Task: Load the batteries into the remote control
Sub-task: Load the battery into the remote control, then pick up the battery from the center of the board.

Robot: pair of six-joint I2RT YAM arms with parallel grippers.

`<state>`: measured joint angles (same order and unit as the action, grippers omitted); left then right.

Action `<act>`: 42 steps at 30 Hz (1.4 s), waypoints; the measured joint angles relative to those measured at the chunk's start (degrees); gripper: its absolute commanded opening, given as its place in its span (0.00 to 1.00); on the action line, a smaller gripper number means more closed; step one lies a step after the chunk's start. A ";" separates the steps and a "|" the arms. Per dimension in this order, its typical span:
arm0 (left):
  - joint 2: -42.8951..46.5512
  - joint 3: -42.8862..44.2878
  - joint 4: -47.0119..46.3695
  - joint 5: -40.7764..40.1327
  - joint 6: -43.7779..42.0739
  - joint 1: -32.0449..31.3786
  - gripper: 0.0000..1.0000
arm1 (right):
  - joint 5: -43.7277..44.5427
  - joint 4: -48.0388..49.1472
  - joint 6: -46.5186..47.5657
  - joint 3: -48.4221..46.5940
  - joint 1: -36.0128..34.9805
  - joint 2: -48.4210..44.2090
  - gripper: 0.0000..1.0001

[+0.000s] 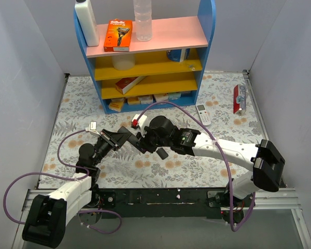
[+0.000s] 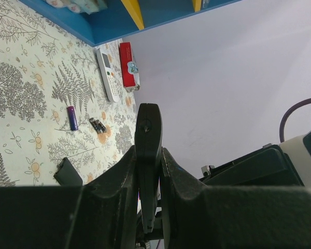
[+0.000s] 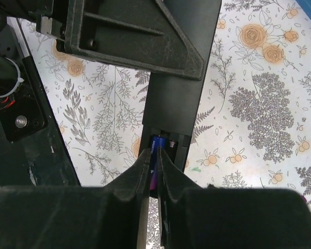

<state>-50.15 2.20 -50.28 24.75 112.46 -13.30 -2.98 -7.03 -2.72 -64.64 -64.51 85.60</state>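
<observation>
Clenched in the left pincer (image 2: 148, 155): a black remote control (image 2: 147, 127), turned edge-on to that wrist camera and lifted off the floral worktop (image 2: 20, 129). At the tips of the empty right pincer (image 3: 154, 158): one purple-blue battery (image 3: 154, 174), upright in that view, lying lengthwise in the open compartment (image 3: 181, 142) at the end of the remote. Inside that bay, a small spring (image 3: 172, 145) just beside the battery.

Down on the worktop, well apart from both pincers: a second purple battery (image 2: 71, 118) lying flat, and just beside it two darker little cylinders (image 2: 98, 125), possibly batteries as well, though too small to be sure. Nearer the arms, a black cover piece (image 2: 67, 172), flat on the print. Farther off, near the blue shelf unit (image 1: 88, 67), a white remote (image 2: 108, 72) with a red packet (image 2: 128, 71) next to it.
</observation>
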 measured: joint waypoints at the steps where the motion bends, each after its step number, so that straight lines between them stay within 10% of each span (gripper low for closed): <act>1: 0.33 0.00 0.48 -0.09 -0.39 0.00 0.00 | 0.07 -0.50 0.04 -0.02 -0.02 -0.17 0.24; 17: 6.60 0.00 10.54 -1.86 -8.33 0.00 0.00 | 9.97 -6.71 -3.56 5.53 11.34 -6.75 0.38; 42: 4.98 0.00 8.20 -1.18 -7.37 0.00 0.00 | 11.17 -8.44 -9.35 3.96 20.35 14.38 0.38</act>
<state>-45.17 2.20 -42.09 23.57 105.10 -13.30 8.19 -15.46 -12.08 -60.69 -44.16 99.98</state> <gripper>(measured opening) 0.165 0.381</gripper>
